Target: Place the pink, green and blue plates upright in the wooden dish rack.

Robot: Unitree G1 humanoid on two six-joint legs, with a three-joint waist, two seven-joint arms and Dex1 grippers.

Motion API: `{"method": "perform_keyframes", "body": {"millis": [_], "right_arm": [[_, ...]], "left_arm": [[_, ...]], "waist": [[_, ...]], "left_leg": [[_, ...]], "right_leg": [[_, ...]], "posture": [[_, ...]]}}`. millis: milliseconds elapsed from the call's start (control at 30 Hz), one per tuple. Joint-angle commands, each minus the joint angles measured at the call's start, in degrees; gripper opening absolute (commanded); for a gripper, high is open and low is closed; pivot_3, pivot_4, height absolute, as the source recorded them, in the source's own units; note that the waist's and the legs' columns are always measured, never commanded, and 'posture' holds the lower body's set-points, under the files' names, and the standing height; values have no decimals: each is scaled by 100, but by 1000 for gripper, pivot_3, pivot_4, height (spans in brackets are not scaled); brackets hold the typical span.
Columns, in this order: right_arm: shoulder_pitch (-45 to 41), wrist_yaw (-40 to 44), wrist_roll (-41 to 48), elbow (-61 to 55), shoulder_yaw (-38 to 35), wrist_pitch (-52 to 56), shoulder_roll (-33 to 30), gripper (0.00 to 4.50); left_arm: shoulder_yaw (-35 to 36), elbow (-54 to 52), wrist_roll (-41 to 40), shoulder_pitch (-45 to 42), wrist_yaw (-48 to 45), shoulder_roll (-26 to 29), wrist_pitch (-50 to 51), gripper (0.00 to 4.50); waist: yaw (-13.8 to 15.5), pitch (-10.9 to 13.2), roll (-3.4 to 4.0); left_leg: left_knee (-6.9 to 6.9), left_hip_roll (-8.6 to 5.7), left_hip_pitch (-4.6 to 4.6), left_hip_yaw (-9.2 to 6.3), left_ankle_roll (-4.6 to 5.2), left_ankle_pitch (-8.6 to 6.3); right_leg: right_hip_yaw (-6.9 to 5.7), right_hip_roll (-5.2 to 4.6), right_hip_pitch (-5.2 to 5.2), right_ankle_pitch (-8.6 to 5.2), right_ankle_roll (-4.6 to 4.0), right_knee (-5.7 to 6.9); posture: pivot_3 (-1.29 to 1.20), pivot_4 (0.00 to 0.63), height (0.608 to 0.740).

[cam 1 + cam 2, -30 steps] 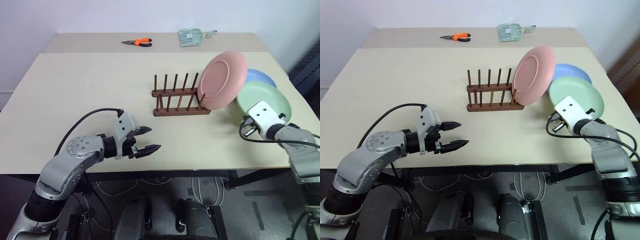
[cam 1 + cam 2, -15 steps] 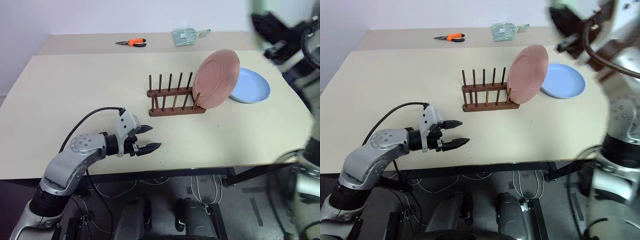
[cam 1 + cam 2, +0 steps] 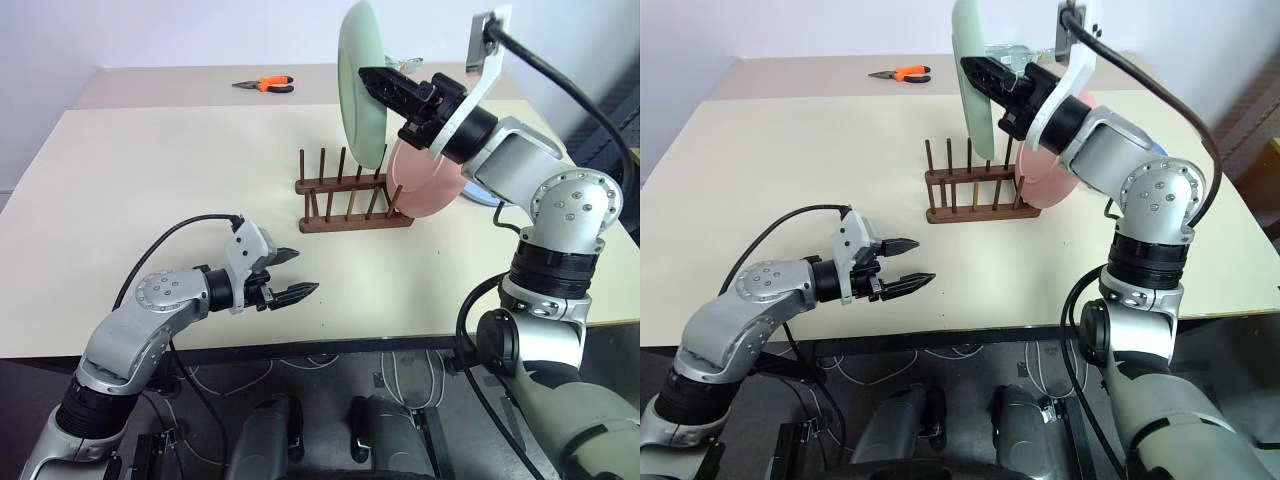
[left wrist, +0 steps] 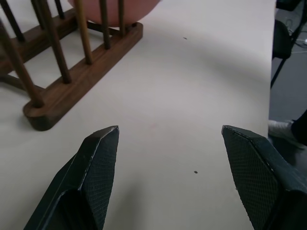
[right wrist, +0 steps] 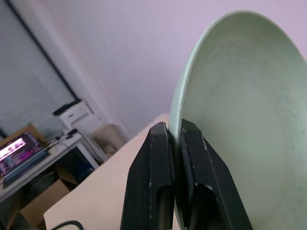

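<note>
Green plate [image 3: 360, 85] held upright above wooden dish rack [image 3: 352, 196], pinched at rim in right gripper [image 3: 385, 85]. Left gripper [image 3: 288, 276] wide, empty, near table's front edge.

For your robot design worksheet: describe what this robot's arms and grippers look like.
Both arms are silver-grey metal segments with rounded, bolted joint housings and black bands. Each gripper, left and right, has two black tapered fingers with textured pads on a white-and-black wrist block. A black cable loops along each arm.
</note>
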Motion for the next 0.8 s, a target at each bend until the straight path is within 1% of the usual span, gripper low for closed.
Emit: {"method": "perform_keyframes", "body": {"millis": [33, 233, 333, 400, 433, 467, 500, 533, 567, 600, 700, 767, 800], "right_arm": [[-92, -49, 231, 163, -236, 5, 80, 13], [-90, -83, 44, 547, -171, -16, 101, 13], [-81, -9, -185, 700, -101, -120, 64, 1053], [-32, 282, -619, 603, 168, -369, -135, 2027], [45, 567, -1019, 421, 483, -634, -340, 2547], [170, 946, -1673, 178, 962, -1161, -671, 2966], [294, 1288, -2306, -23, 1356, -1771, -990, 3558], [409, 1555, -2827, -195, 1602, -2322, -1312, 3558], [496, 1770, -3165, -291, 1697, -2764, -1544, 3558], [589, 1950, -3323, -405, 1598, -3085, -1772, 3558], [813, 2229, -3148, -404, 666, -3257, -2412, 3558], [1061, 2361, -3107, -208, 198, -3229, -2765, 3558], [1277, 2477, -3207, -108, 76, -3295, -2949, 3558]], "left_arm": [[133, -246, -36, 35, 33, 29, -28, 3525], [124, -222, -41, 2, 29, 32, -39, 3525], [128, -198, -41, -16, 13, 41, -43, 3525], [122, -216, -50, -18, 16, 36, -26, 3525], [128, -225, -60, -13, 14, 39, -17, 3525], [134, -230, -66, -9, 14, 42, -9, 3525], [138, -233, -68, -7, 15, 46, -5, 3525], [152, -249, -75, 9, 19, 53, 2, 3525], [162, -264, -78, 21, 26, 58, 6, 3525], [188, -290, -86, 43, 45, 65, 23, 3525], [264, -364, -112, 127, 67, 99, 51, 3525], [283, -387, -125, 169, 59, 117, 61, 3525], [274, -390, -132, 179, 46, 119, 61, 3525]], "waist": [[0, 0, 0], [3, 0, 0], [-1, 0, 0], [0, 1, 1], [6, 1, 1], [17, 1, 1], [24, 1, 1], [30, 1, 2], [30, 1, 2], [22, 1, 1], [19, 2, 0], [50, 2, -1], [58, 1, -3]], "left_leg": [[0, 0, 0, 1, 0, 0], [0, 0, 0, 2, 0, 0], [0, 0, 0, 2, 0, 0], [0, 0, 0, 3, 0, 0], [0, 0, 0, 3, 0, 0], [0, 0, -1, 3, 0, 0], [0, -1, -2, 3, 2, -1], [0, -2, -4, 3, 4, -2], [0, -5, -6, 3, 6, -4], [0, -8, -7, 4, 8, -5], [1, -6, -6, 7, 8, -5], [1, -4, -5, 6, 7, -5], [2, -4, -2, 5, 7, -5]], "right_leg": [[1, 0, 0, 0, 0, 0], [3, 2, -1, 0, 0, 0], [3, 1, -1, 0, 0, 0], [3, 1, -2, 0, 0, 0], [4, 1, -3, 0, 0, 1], [3, 2, -4, 0, 1, 0], [3, 2, -5, -1, 1, -1], [3, 1, -5, -2, 3, -2], [4, 1, -7, -3, 6, -3], [5, -1, -8, -5, 9, -3], [7, -1, -8, -5, 10, -2], [6, -6, -4, -5, 10, -3], [4, -7, 1, -5, 9, -7]], "posture": [[0, 150, 740], [0, 150, 740], [0, 150, 740], [0, 150, 740], [0, 150, 740], [0, 150, 740], [0, 150, 740], [0, 150, 740], [0, 150, 740], [0, 150, 740], [0, 150, 740], [0, 150, 740], [0, 150, 740]]}}
